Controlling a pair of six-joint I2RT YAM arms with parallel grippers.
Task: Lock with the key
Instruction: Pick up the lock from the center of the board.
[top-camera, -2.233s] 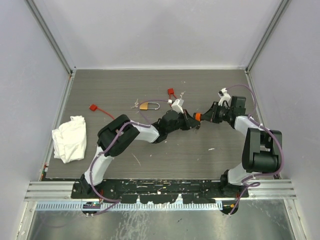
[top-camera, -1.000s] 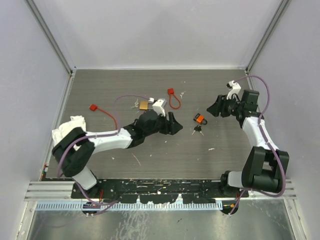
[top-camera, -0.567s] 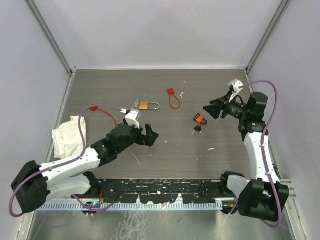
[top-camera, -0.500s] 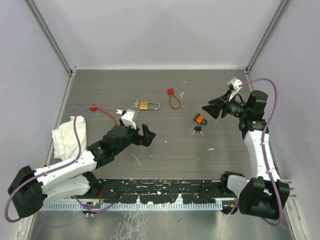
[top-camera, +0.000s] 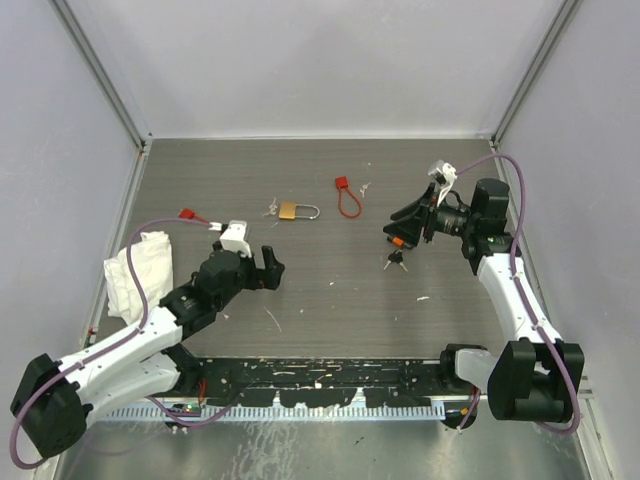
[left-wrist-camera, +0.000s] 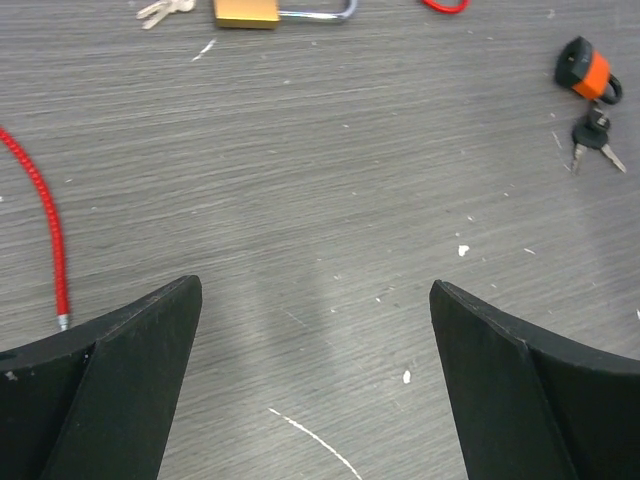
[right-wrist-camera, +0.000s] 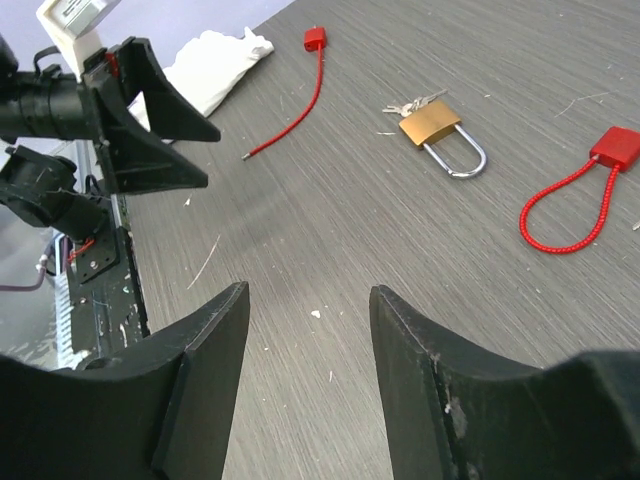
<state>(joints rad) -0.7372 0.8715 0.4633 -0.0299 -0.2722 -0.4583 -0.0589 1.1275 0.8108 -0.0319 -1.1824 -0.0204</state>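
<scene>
The left hand (left-wrist-camera: 315, 290) is spread wide and empty above the worktop (top-camera: 330, 300). Farther out, the key (top-camera: 394, 261) lies flat just beside a small orange padlock (left-wrist-camera: 585, 72). The right hand (right-wrist-camera: 310, 290) hovers there, fingers apart, holding nothing.

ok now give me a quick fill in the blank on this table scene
1. The dark-headed keys lie beside the ___ padlock.
2. The left gripper is ___ and empty.
3. The white cloth lies near the ___ edge of the table.
Missing: orange; open; left.
</scene>
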